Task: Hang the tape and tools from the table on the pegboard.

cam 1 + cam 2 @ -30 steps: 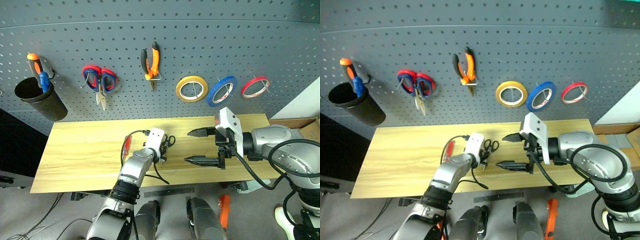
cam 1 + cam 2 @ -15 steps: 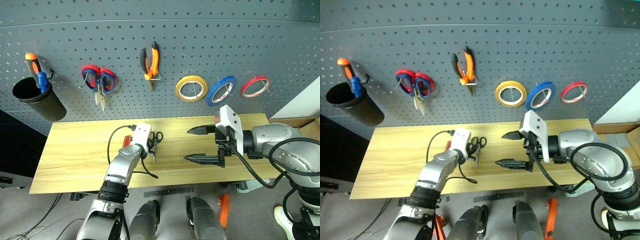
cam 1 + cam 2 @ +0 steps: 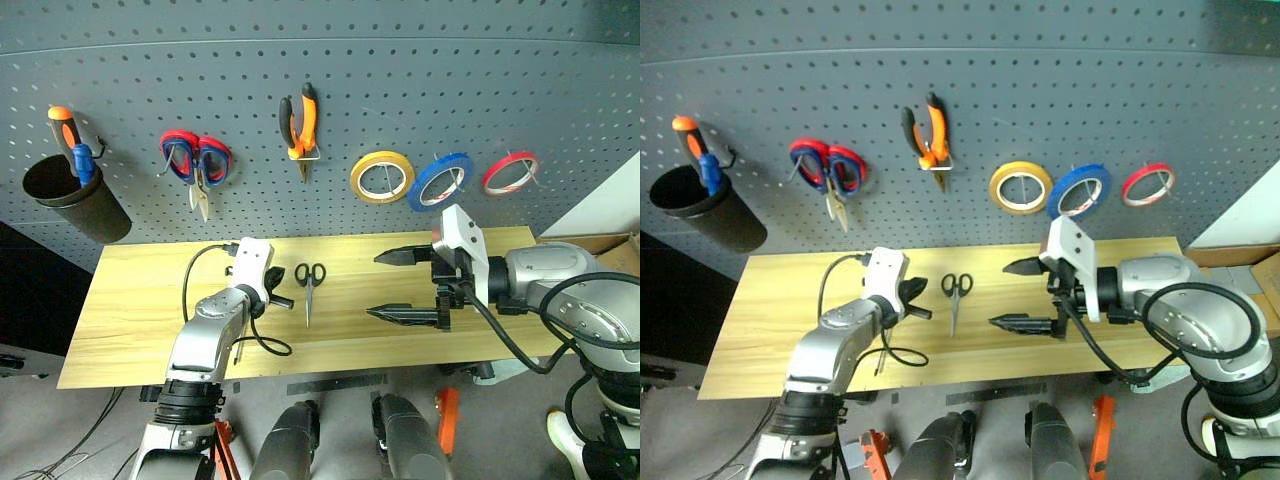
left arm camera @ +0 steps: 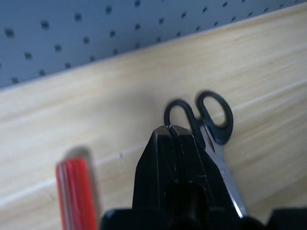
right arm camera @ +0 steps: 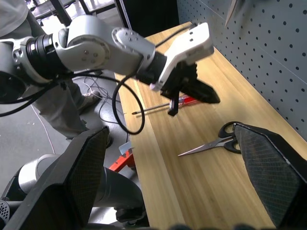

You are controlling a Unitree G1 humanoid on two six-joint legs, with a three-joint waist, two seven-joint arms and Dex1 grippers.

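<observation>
Small black-handled scissors [image 3: 308, 283] lie flat on the wooden table [image 3: 150, 300], blades toward the front edge. Just left of them my left gripper [image 3: 283, 299] hovers, shut and empty; the left wrist view has its closed fingertips [image 4: 171, 130] in front of the scissors' handles [image 4: 211, 117]. The screwdriver's red handle [image 4: 74, 191] lies under that arm, its thin shaft [image 5: 156, 109] pointing toward the front edge. My right gripper [image 3: 392, 288] stands open over the table's right half, holding nothing. On the pegboard [image 3: 450, 80] hang the blue tape [image 3: 441, 182] and the orange-and-black pliers [image 3: 303, 125].
Also on the pegboard are a yellow tape roll [image 3: 383, 177], a thin red roll [image 3: 511, 172], red-and-blue scissors [image 3: 197, 160] and a black cup [image 3: 75, 195] holding orange and blue drivers. A cable loops from my left wrist onto the table.
My left gripper moved left and rose, dragging the scissors a little left; they now lie apart from it and its fingers have shut. The right arm stayed still.
</observation>
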